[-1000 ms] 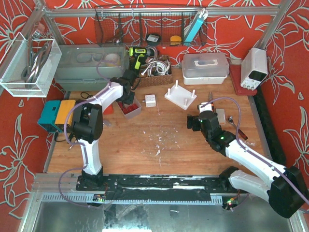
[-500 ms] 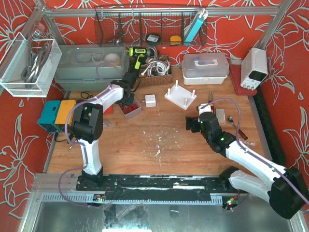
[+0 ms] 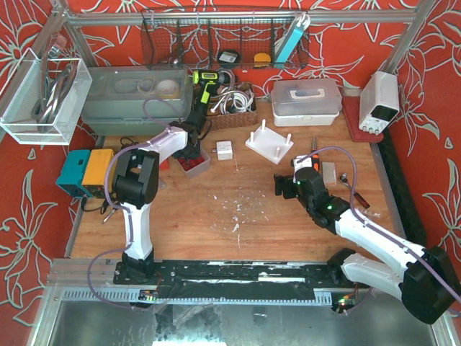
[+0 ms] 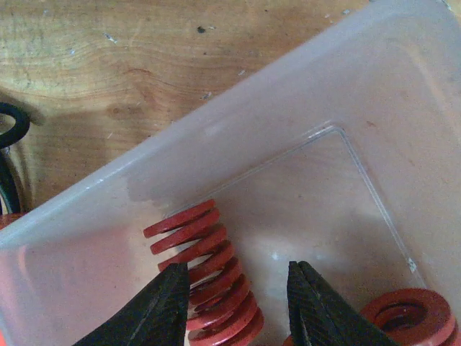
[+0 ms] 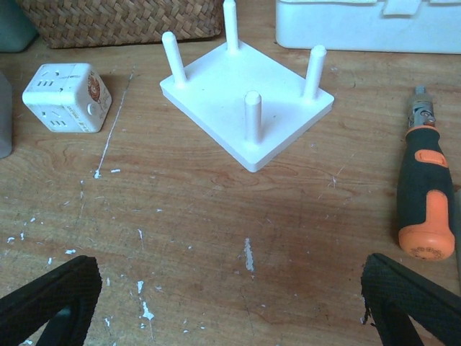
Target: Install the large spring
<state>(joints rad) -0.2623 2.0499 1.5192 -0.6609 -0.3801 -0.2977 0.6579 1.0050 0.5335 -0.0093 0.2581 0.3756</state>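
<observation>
The left gripper (image 4: 236, 280) sits inside the clear bin (image 4: 302, 94).
Its jaws stand spread astride a red coil spring (image 4: 205, 270); the right gripper (image 5: 230, 281), spread wide, faces the white four-peg base (image 5: 238, 101).

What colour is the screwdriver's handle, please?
The screwdriver handle is black and orange, clearest in the right wrist view.

Wooden desk (image 3: 180, 216), scuffed, white flecks mid-surface. Red backdrop with white floral print (image 3: 29, 223) beyond left, right and far edges. Aluminium rail (image 3: 216, 17) above far edge. Even light.
</observation>
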